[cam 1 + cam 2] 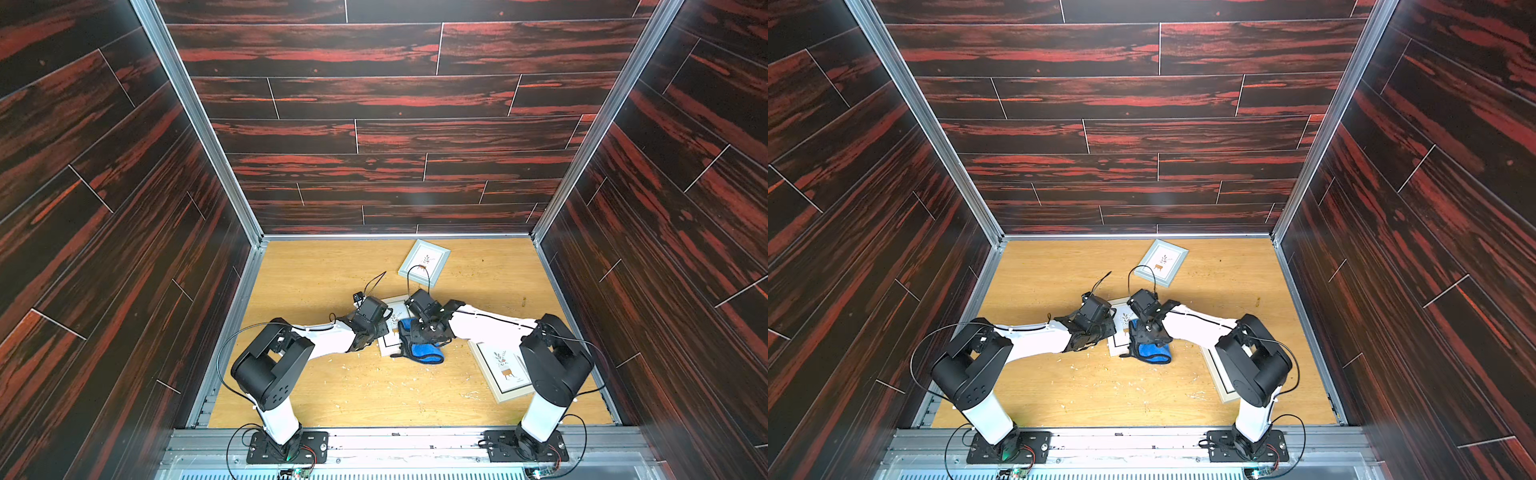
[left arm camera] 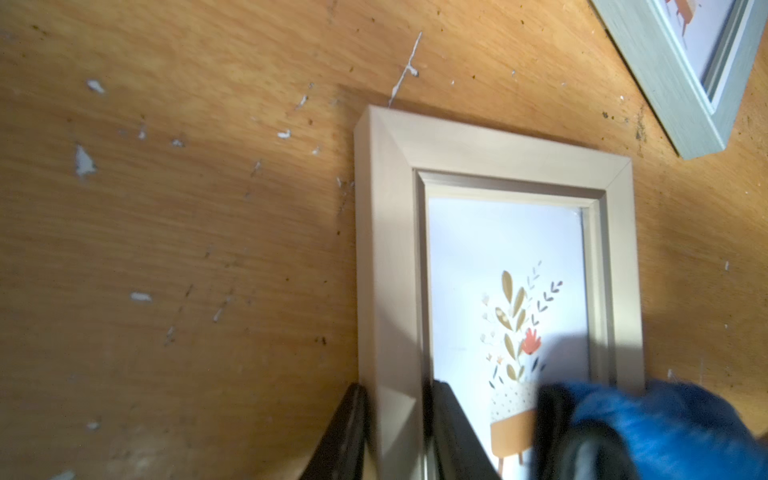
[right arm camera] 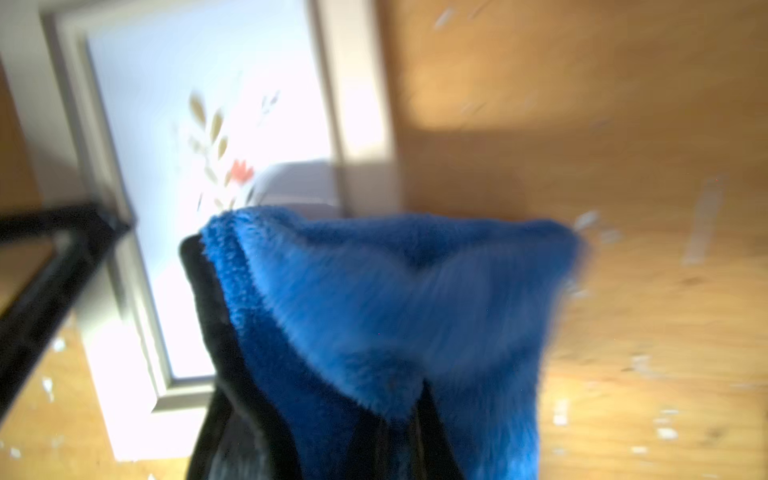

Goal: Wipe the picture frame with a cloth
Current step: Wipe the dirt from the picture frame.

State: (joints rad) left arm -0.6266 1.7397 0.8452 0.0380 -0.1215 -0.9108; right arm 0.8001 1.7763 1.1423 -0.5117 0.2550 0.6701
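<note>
Left wrist view: your left gripper (image 2: pixel 399 419) is pinching the pale rectangular wooden picture frame (image 2: pixel 478 153); right gripper (image 1: pixel 428 332) is clamping the fluffy blue microfibre cloth (image 2: pixel 665 424), so be dragging it flat.

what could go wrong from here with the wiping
The left gripper pinches only one side rail of the picture frame, so a sideways wipe could twist it loose. The cloth is bunched in the right gripper over one corner of the glass, so strokes may miss the rest. White flecks litter the table; the cloth could drag them onto the glass.
</note>
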